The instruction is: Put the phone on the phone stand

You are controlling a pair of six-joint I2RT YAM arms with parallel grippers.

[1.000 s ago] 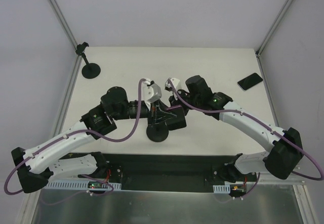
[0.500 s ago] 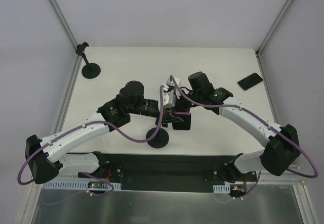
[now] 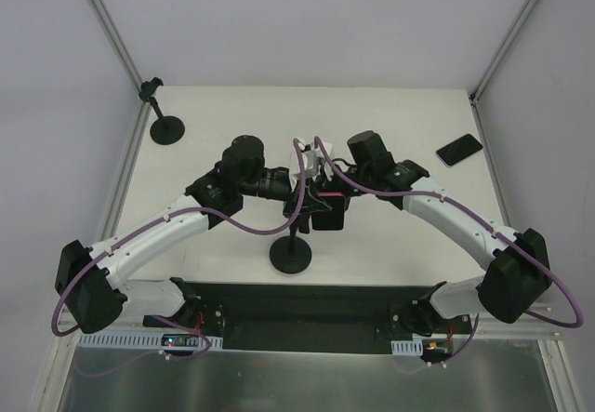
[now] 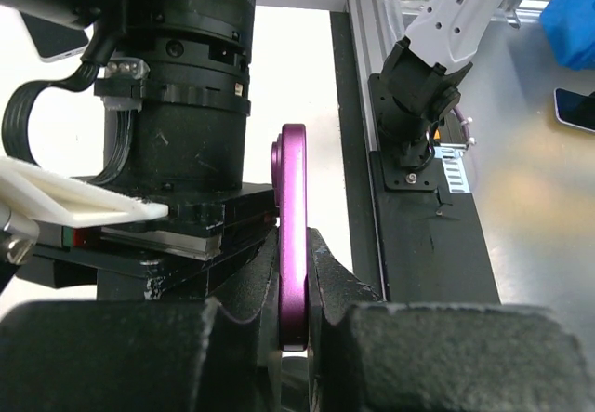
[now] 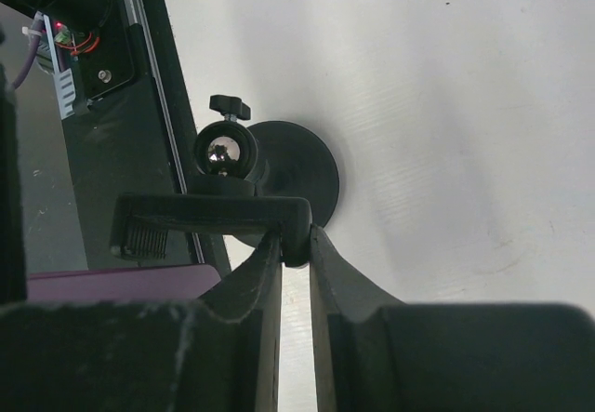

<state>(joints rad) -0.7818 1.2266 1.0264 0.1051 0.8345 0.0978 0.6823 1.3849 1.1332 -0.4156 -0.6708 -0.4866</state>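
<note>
Left wrist view: left claw (image 4: 294, 277) is closed tight on the phone (image 4: 294, 189), held on edge above the tabletop (image 4: 293, 59). Right claw (image 5: 296, 249), nearly closed, pinches the top of the stand (image 5: 302, 166), whose base rests on the tabletop.

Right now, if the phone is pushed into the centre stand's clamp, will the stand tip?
Possibly: the phone stand has a thin stem over a disc base, so sideways pushes high up likely lever it. Its ball joint may swivel. The right end effector pinching the clamp probably steadies it.
</note>
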